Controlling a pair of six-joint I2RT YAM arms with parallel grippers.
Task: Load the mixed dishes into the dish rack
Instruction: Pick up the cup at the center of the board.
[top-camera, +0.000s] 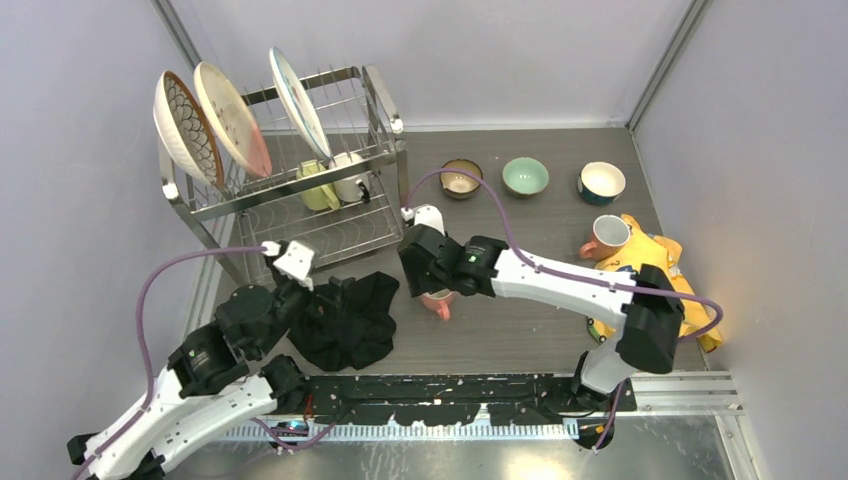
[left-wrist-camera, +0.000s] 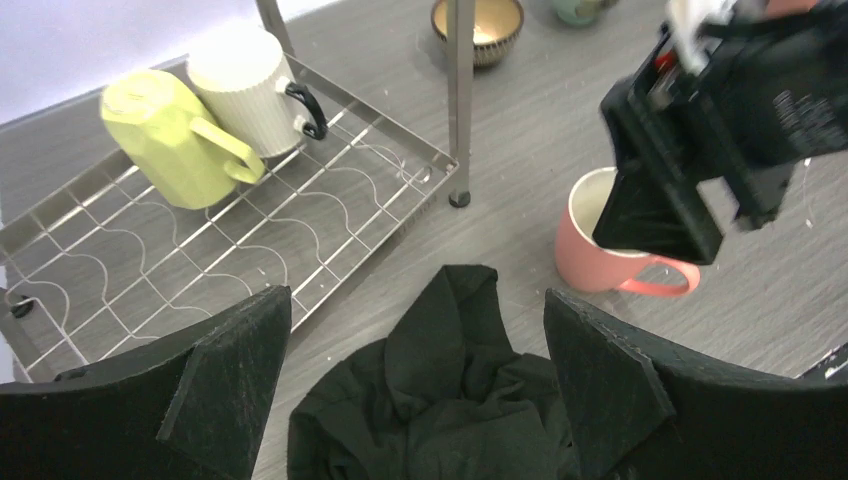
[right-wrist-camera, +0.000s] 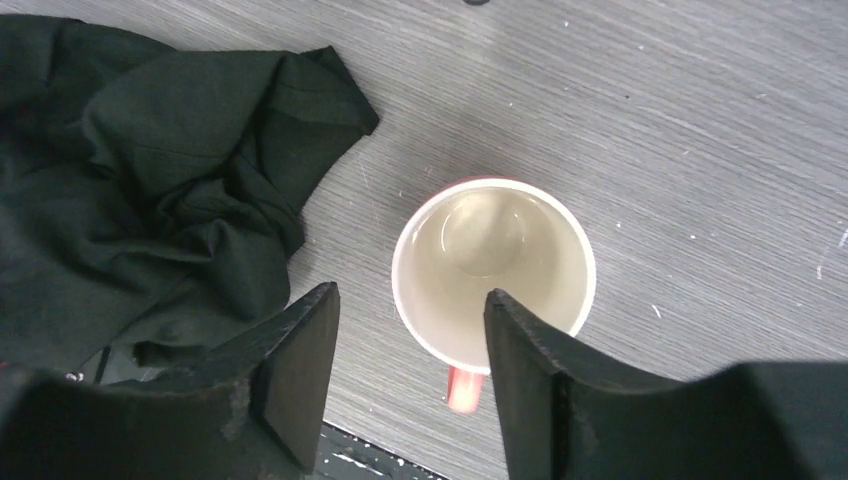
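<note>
White arms (top-camera: 560, 280), apparently purple cables (top-camera: 142, 310).

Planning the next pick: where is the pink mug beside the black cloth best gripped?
Probably grip the mug by its rim wall from straight above, opposite the handle: it stands upright with its mouth open, so one jaw fits inside, one outside.

- At back left of the worktop (top-camera: 540, 335): two-tier silver wire dish rack (top-camera: 384, 98).
- In its top tier: three patterned plates (top-camera: 232, 118), on edge, leaning left.
- On its lower tier: yellow mug (top-camera: 318, 187) touching white mug (top-camera: 350, 178).
- In a row along the back: brown bowl (top-camera: 461, 178), mint-green bowl (top-camera: 525, 176), blue bowl (top-camera: 601, 183).
- At right: pink mug (top-camera: 605, 237) against crumpled yellow cloth (top-camera: 658, 255).
- Mid-worktop: second pink mug (top-camera: 440, 304), directly under right pincer (top-camera: 434, 290), near black cloth (top-camera: 345, 322).
</note>
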